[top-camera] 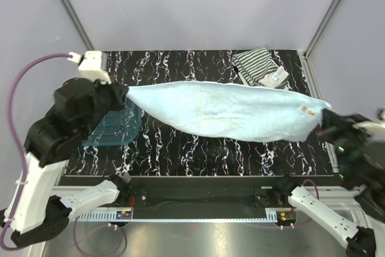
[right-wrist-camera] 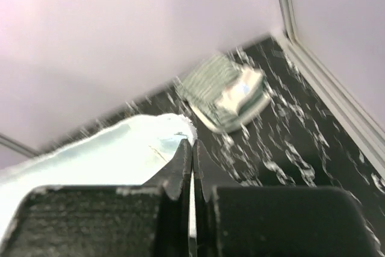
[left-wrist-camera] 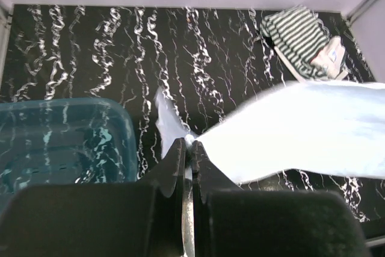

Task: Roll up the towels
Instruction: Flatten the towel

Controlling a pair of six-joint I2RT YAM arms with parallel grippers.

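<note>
The light blue towel [top-camera: 228,111] hangs stretched in the air between both grippers, sagging in the middle above the table. My left gripper [top-camera: 122,92] is shut on its left corner; in the left wrist view the cloth [left-wrist-camera: 301,127] runs off to the right from the closed gripper [left-wrist-camera: 190,142]. My right gripper [top-camera: 325,118] is shut on its right corner, and in the right wrist view the cloth [right-wrist-camera: 114,148] lies left of the closed gripper [right-wrist-camera: 192,142]. The striped towel [top-camera: 258,67] lies bunched at the far right of the table, also in both wrist views [left-wrist-camera: 298,40] [right-wrist-camera: 225,91].
A translucent blue plastic tub [top-camera: 114,126] sits on the left of the black marbled table [top-camera: 198,148], below my left gripper; it also shows in the left wrist view [left-wrist-camera: 60,142]. Grey walls and metal frame posts [top-camera: 328,13] bound the table.
</note>
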